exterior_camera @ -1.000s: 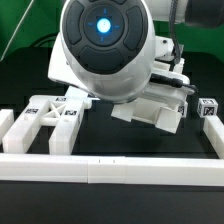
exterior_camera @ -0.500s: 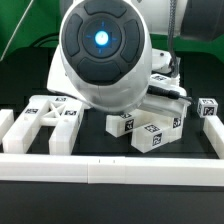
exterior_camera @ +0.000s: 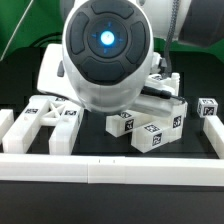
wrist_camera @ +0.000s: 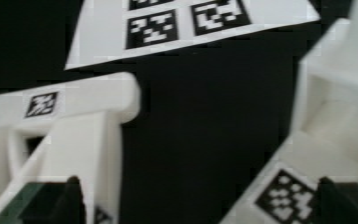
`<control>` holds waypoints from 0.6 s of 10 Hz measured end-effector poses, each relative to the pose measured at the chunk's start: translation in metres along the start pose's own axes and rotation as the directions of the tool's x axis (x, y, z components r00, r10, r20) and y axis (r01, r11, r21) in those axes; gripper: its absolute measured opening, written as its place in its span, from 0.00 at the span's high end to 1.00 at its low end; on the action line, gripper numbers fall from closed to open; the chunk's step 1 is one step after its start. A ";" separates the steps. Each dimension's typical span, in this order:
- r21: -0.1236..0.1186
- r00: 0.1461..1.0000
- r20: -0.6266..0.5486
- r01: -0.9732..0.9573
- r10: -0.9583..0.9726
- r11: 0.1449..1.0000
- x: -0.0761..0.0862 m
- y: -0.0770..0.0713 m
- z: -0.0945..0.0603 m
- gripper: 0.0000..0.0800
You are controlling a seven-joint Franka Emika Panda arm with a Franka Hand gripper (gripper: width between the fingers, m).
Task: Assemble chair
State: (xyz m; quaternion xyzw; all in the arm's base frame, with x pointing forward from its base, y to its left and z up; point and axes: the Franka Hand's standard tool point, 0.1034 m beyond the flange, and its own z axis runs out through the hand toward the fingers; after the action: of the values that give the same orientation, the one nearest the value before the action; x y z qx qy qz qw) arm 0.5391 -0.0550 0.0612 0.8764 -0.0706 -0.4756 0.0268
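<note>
The chair lies in loose white tagged pieces on the black table. A cut-out frame is at the exterior view's left, two blocks are at the centre, and a small block is at the right. The arm's round joint hides the gripper in the exterior view. In the wrist view my gripper is open and empty over bare table. One fingertip is by the cut-out frame. The other is by a tagged white piece.
The long white border rail runs along the front with short walls at both ends. A white tagged piece shows at the top of the wrist view. A green backdrop stands behind.
The arm has come down and shifted towards the exterior view's left, uncovering the two tagged blocks at the centre. The centre piece has been lowered and turned onto the table; the other pieces have not visibly moved.
</note>
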 end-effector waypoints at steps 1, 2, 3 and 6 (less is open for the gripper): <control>0.009 1.000 -0.003 0.015 -0.015 1.000 -0.001 0.010 -0.004 0.19; 0.013 1.000 -0.024 0.013 -0.013 1.000 0.000 0.014 -0.010 0.19; 0.005 0.998 -0.064 0.019 -0.018 1.000 0.000 0.010 -0.018 0.19; 0.003 0.949 -0.314 0.037 -0.034 0.999 0.020 0.008 -0.040 0.19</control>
State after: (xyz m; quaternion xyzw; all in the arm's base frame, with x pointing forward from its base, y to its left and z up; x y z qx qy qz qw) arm 0.5821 -0.0665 0.0674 0.9422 -0.0517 -0.3301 0.0254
